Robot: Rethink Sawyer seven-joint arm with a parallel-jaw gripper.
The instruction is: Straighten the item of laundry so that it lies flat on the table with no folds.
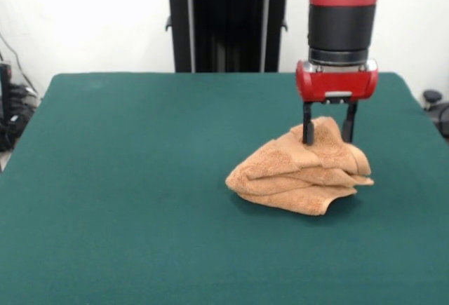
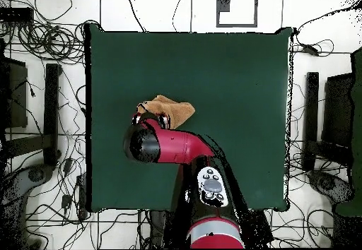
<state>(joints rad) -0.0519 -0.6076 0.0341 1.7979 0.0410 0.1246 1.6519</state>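
The gripper (image 1: 327, 131) hangs down at a slight tilt from the red wrist, its two dark fingers (image 1: 307, 128) spread apart and straddling the top ridge of the towel (image 1: 302, 179), one finger to each side of the peak; the tips seem to touch or just sink into the terry, but the jaws are not pressed together on any cloth that can be seen (whether a fold sits between them ready to be pinched is hard to tell from the front view). Below the fingers the towel sits as a crumpled mound, with several stacked folds showing along its near side and a loose flap curling out at the bottom. It rests on the green table (image 1: 105, 200), about midway between the robot's side and the far side; in the overhead view only part of the towel (image 2: 177, 109) peeks out beyond the arm, which covers the rest. As for progress, nothing of the straightening looks done: the cloth is bunched and layered, no edge lies flat, and the whole job of grasping, lifting and spreading it out appears to remain.
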